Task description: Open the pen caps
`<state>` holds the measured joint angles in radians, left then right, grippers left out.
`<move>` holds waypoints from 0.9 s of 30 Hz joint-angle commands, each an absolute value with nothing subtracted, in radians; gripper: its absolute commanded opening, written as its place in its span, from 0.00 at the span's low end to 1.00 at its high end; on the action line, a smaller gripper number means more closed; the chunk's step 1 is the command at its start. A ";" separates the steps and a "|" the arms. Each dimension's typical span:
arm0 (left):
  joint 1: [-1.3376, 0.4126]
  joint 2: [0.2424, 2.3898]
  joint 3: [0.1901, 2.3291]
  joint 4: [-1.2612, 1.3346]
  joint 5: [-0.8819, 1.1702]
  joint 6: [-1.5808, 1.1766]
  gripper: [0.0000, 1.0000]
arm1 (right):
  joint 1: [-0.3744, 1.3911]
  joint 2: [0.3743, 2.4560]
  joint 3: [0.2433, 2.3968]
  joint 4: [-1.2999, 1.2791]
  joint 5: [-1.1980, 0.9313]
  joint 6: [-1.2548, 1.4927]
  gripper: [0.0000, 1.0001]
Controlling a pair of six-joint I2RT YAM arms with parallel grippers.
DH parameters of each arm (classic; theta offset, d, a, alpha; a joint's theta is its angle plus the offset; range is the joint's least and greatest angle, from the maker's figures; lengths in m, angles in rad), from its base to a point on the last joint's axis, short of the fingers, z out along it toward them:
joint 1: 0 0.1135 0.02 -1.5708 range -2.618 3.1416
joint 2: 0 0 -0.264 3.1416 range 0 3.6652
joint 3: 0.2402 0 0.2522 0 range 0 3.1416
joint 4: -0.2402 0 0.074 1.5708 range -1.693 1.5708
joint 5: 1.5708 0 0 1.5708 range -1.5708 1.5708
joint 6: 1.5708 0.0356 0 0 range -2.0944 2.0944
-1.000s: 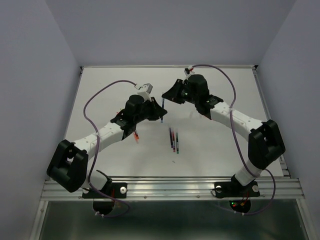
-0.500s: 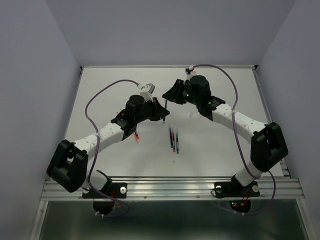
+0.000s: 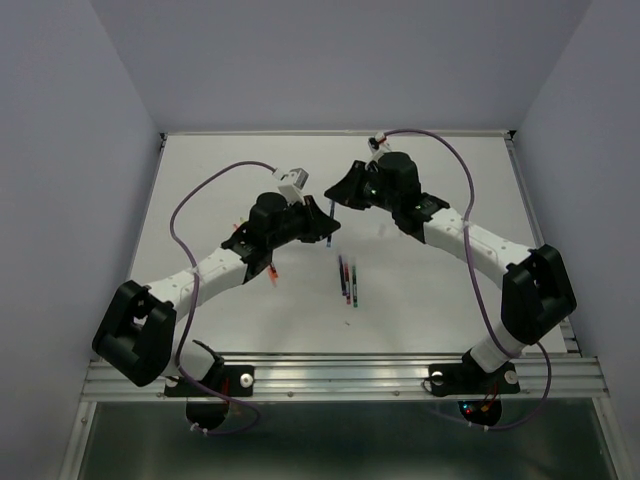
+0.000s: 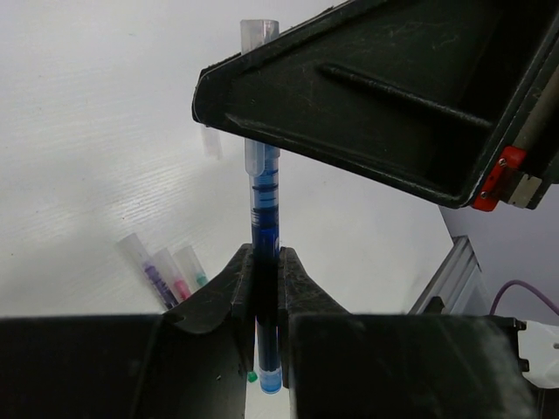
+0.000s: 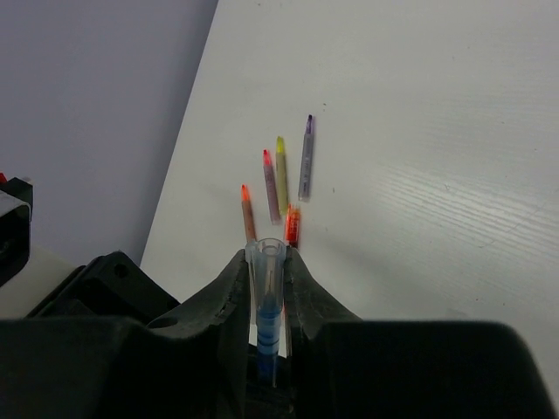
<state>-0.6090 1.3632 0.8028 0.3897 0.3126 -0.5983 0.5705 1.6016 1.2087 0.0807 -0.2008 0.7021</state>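
Between the two grippers a blue pen (image 4: 265, 218) is held above the table. My left gripper (image 4: 265, 266) is shut on its blue body (image 3: 329, 228). The pen's clear cap (image 5: 268, 279) is on the pen's end, and my right gripper (image 5: 266, 262) is shut around it. From the left wrist the cap (image 4: 259, 35) sticks out past the right gripper's black body (image 4: 393, 105). Three more capped pens (image 3: 347, 279), purple, pink and green, lie side by side on the table in front of the grippers.
Several pens (image 5: 279, 170), orange, red, yellow and purple, lie near the table's left edge, with a short orange piece (image 5: 293, 225) beside them. An orange pen (image 3: 272, 272) shows under the left forearm. A small pale piece (image 4: 210, 140) lies on the white table (image 3: 450, 300).
The right arm has shifted very slightly at the wrist. The left arm and the blue pen have shifted slightly to the right.
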 commanded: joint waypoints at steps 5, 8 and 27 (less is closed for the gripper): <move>-0.647 1.243 0.644 0.439 0.408 -0.678 0.00 | 0.418 1.577 1.287 0.121 -0.009 0.586 0.01; -0.685 1.229 0.617 0.384 0.400 -0.672 0.00 | 0.367 1.592 1.356 0.121 0.043 0.543 0.01; -0.612 1.423 0.923 -0.230 -0.208 -0.775 0.00 | 0.273 1.621 1.129 -0.187 0.068 0.353 0.06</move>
